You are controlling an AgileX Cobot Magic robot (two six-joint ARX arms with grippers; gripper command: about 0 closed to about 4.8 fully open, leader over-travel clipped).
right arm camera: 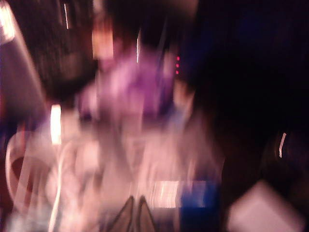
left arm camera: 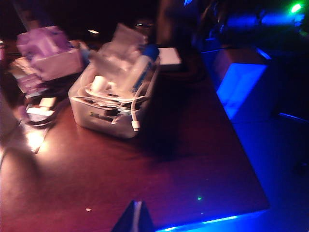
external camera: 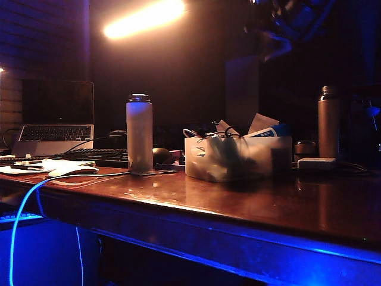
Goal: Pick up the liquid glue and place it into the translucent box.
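lying tilted in the translucent box (left arm camera: 104, 118), liquid glue (left arm camera: 141, 67) is seen upper-centre, cap up. right gripper (right arm camera: 134, 212), shut and empty, is just above it; left gripper (left arm camera: 136, 217) also shut and empty.

Tabletop (external camera: 286, 205): polished dark wood, glossy, mirroring the lamp glow. Translucent box (external camera: 238, 159): frosted plastic, semi-matt, with crumpled paper above its rim. Liquid glue (left arm camera: 143, 67): smooth white plastic, blue cap. White flask (external camera: 139, 134), centre left: matt body, dark lid. Brown bottle (external camera: 328, 122), right: brushed metal sheen. Cables (left arm camera: 126, 99) in the box: smooth white plastic.
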